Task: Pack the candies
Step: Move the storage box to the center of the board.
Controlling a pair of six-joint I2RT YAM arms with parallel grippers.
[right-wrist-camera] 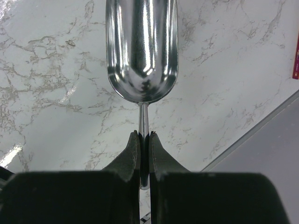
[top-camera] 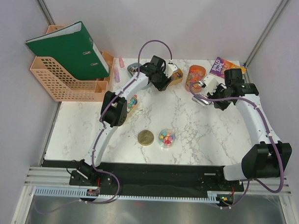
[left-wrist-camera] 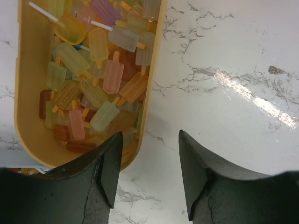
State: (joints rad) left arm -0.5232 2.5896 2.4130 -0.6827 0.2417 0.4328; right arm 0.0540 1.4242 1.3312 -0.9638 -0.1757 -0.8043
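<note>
A yellow oval plastic tray (left-wrist-camera: 21, 116) holds a heap of pastel, popsicle-shaped candies (left-wrist-camera: 112, 77). More mixed-colour sweets fill a small clear round jar (top-camera: 166, 145) beside a round gold lid (top-camera: 145, 137). The left claw (left-wrist-camera: 150, 172) is spread and empty over the white marble tabletop (left-wrist-camera: 233, 154), with the candies just to its left. The right claw (right-wrist-camera: 144, 154) pinches the thin handle of an empty shiny silver metal scoop (right-wrist-camera: 141, 51).

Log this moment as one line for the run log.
left jaws: open, beside tray of candies | right jaws: shut on scoop | scoop: empty | jar: open, lid beside it
</note>
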